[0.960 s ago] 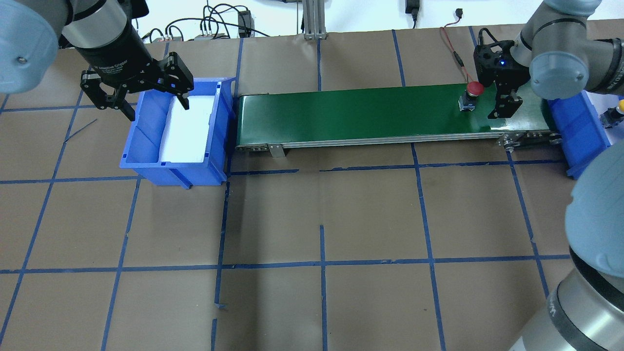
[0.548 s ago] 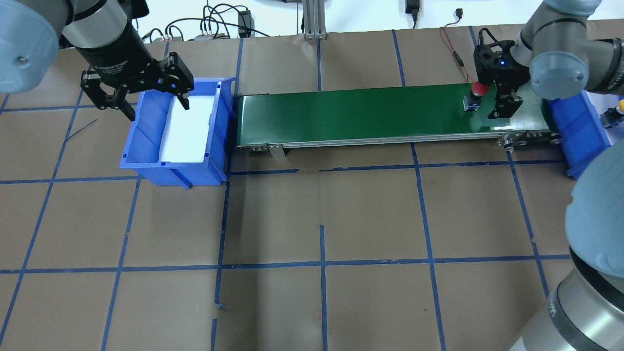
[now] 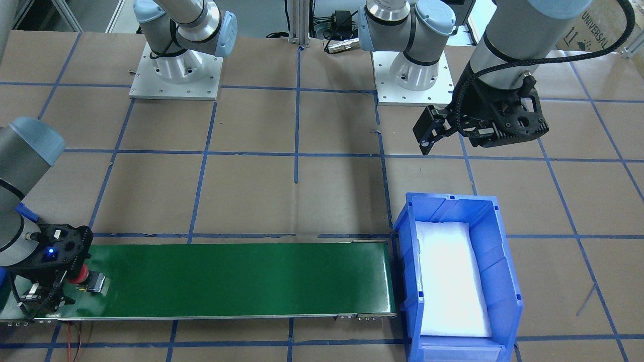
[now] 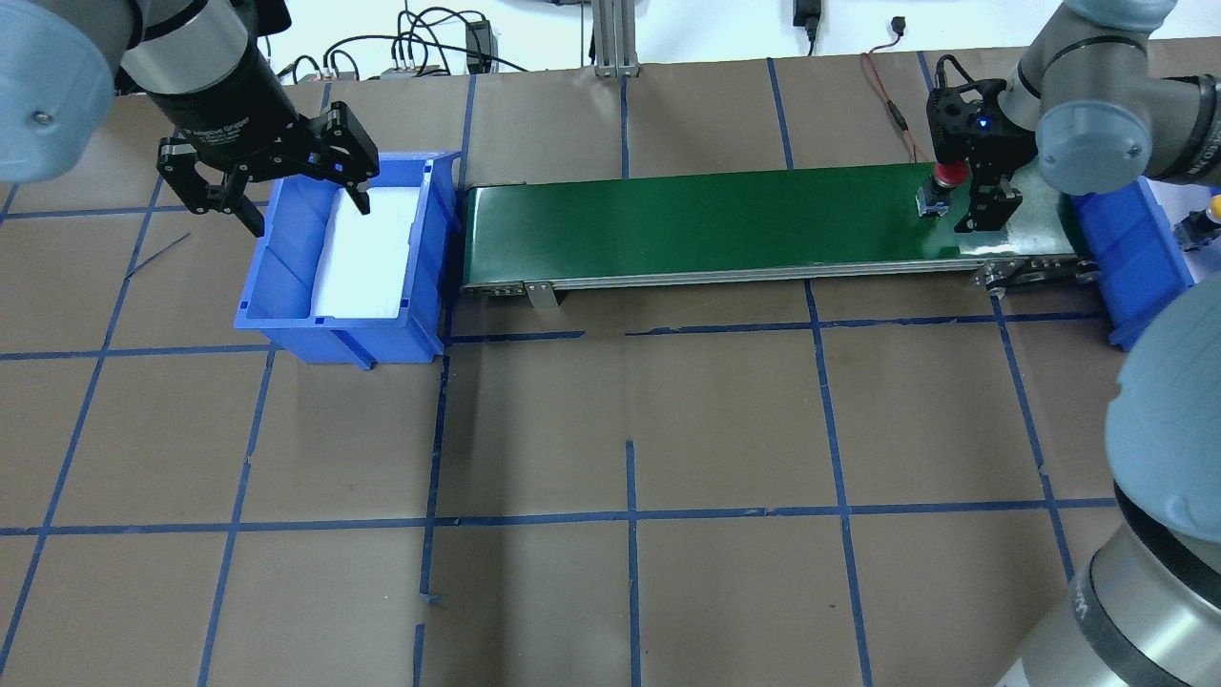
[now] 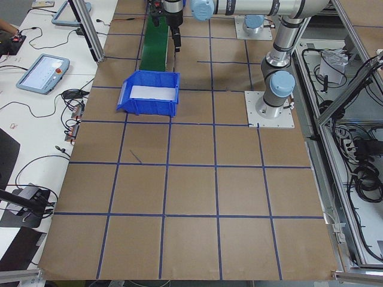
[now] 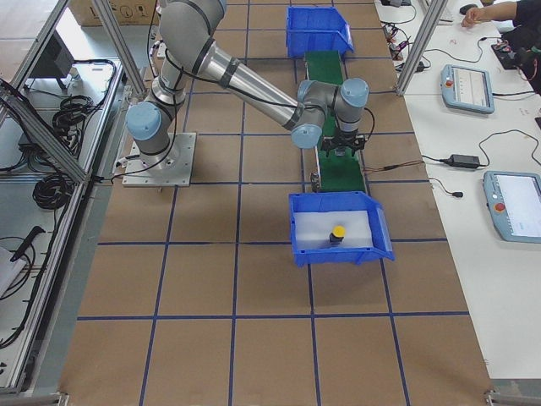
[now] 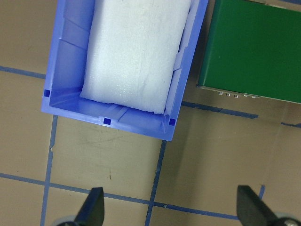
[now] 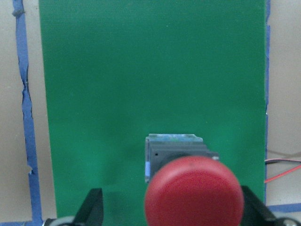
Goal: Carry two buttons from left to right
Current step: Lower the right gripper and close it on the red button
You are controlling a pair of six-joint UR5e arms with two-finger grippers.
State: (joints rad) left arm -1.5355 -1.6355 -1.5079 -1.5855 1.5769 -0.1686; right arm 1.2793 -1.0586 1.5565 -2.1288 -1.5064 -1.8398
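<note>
The red button [image 4: 944, 175] stands on the right end of the green conveyor belt [image 4: 687, 224]. In the right wrist view its cap [image 8: 194, 198] sits by the right finger, with a gap on the left. My right gripper [image 4: 965, 186] is open and straddles it across the belt, fingers [image 8: 94, 207] apart from it. It also shows in the front view [image 3: 79, 276]. The yellow button [image 6: 338, 232] stands on white foam in the right blue bin [image 6: 382, 238]. My left gripper [image 4: 305, 205] is open and empty above the far edge of the left blue bin [image 4: 286, 324].
The left bin [image 7: 61, 70] holds only a white foam pad [image 7: 136, 52] and touches the belt's left end. Cables [image 4: 429, 38] and an aluminium post [image 4: 610, 38] line the table's back edge. A red wire [image 4: 887, 95] runs behind the belt's right end.
The red button has moved right along the belt, in between my right gripper's fingers. The left arm has not moved.
</note>
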